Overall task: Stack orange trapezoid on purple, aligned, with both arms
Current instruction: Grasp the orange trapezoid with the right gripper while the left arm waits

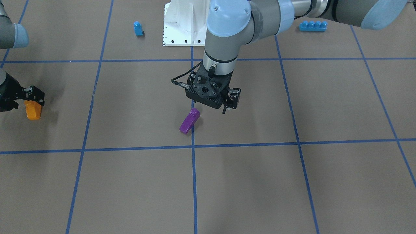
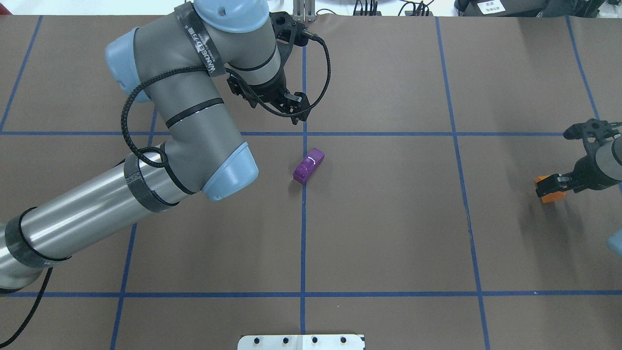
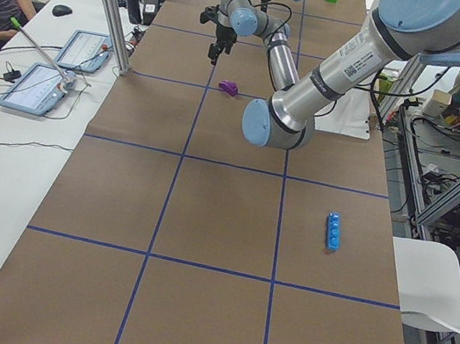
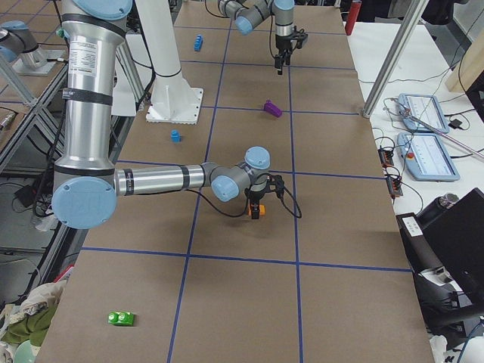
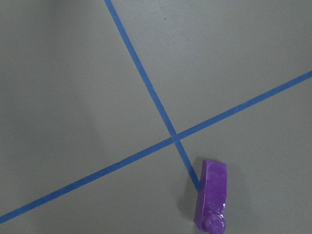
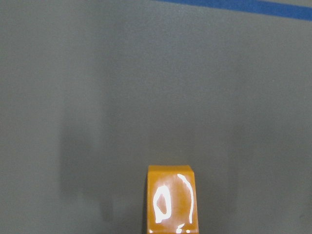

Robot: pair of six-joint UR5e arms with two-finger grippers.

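Lying slantwise across a blue tape line (image 2: 303, 233) near the middle of the brown paper-covered table (image 2: 388, 243), the small glossy purple plastic wedge block with one stud (image 2: 308, 166) is the target that the coming move turns on. In the overhead view its long axis runs on a diagonal, with the stud end nearer the robot and the sloped end pointing away and a little toward the robot's right. The small glossy orange plastic trapezoid block (image 1: 33, 111) is far out on the robot's right side, well apart from the purple block, and it is under the open black two-finger right gripper (image 1: 33, 100). Whether the block is just clear of the table or touches it cannot be told. From that gripper the purple block lies across the table toward the robot's left, so the carry looks like a long sideways traverse. The orange block would probably also need turning about the vertical so that it matches the purple block's diagonal before it is set down. The black two-finger left gripper (image 1: 227, 105) is much nearer the purple block, hovering above the table just beside it with nothing in its grasp. Its jaws are wide open. It seems well placed to steady the purple block.
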